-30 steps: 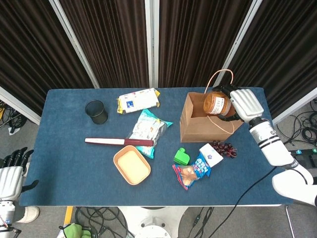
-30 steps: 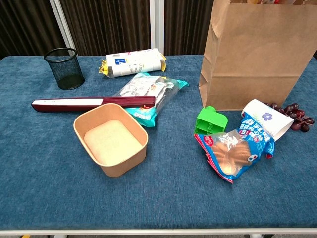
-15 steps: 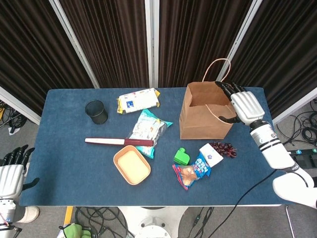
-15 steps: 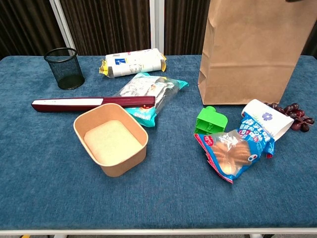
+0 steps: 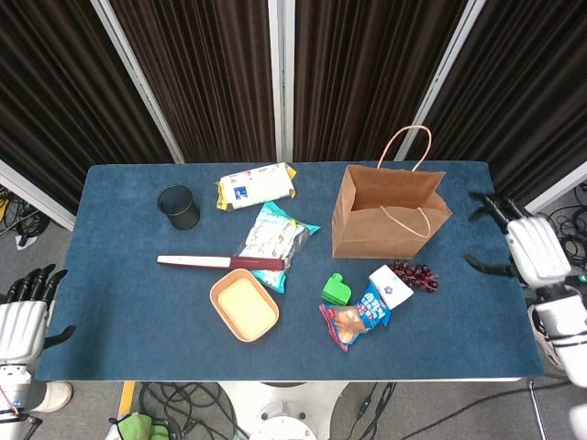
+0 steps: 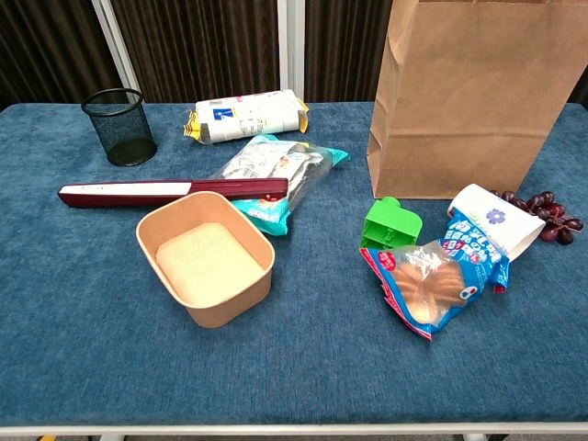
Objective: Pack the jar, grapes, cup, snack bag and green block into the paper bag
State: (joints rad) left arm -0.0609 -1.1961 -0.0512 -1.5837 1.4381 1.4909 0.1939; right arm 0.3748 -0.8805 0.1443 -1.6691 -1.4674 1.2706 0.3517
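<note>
Grapes on tabletop, just right of cup, in front of paper bag. Right hand nearer, to their right, released, fingers spread. Left hand far off, empty. Since earlier: jar gone from right hand, presumably into bag; hand withdrawn rightward.
</note>
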